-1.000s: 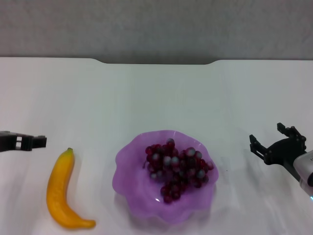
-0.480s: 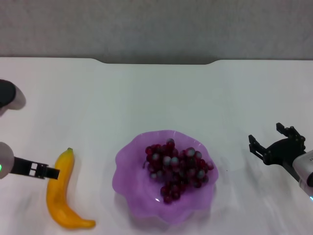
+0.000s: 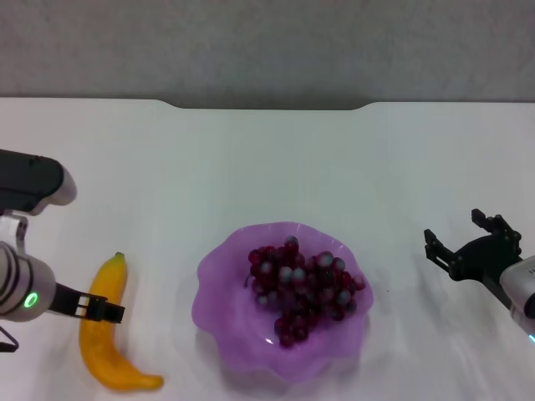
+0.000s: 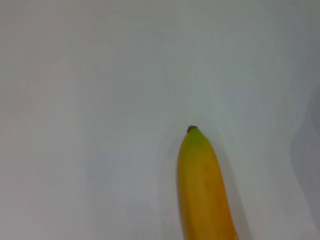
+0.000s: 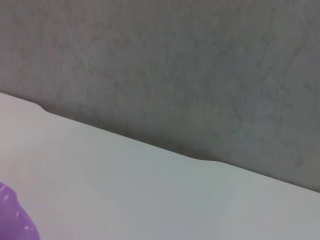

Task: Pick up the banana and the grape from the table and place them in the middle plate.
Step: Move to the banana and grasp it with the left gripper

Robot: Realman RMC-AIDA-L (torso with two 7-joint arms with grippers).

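Head view showed the white surface [image 3: 267, 159] with the middle plate [image 3: 219, 276], a translucent purple dish with a wavy rim, near its front centre. The grape [image 3: 305, 288] lay inside the plate, a dark red-purple bunch resting across the bowl. The banana [image 3: 104, 351] lay on the surface to the left of the plate, apart from it, its green tip pointing away from the robot. The left hand [image 3: 102, 311] reached in from the left edge, its dark tip crossing the middle of the banana; whether it was spread or closed could not be told. The right hand [image 3: 472, 244] hung to the right of the plate, well apart from it, fingers spread wide and holding nothing. Left wrist view showed the upper part of the banana [image 4: 202, 190] with its green tip, lying on the plain surface [image 4: 100, 100]; none of that hand's own fingers appeared. Right wrist view showed the far edge of the surface [image 5: 150, 195] with its shallow notch, a grey wall [image 5: 175, 65] behind it, and a sliver of the plate [image 5: 15, 215] in one corner.
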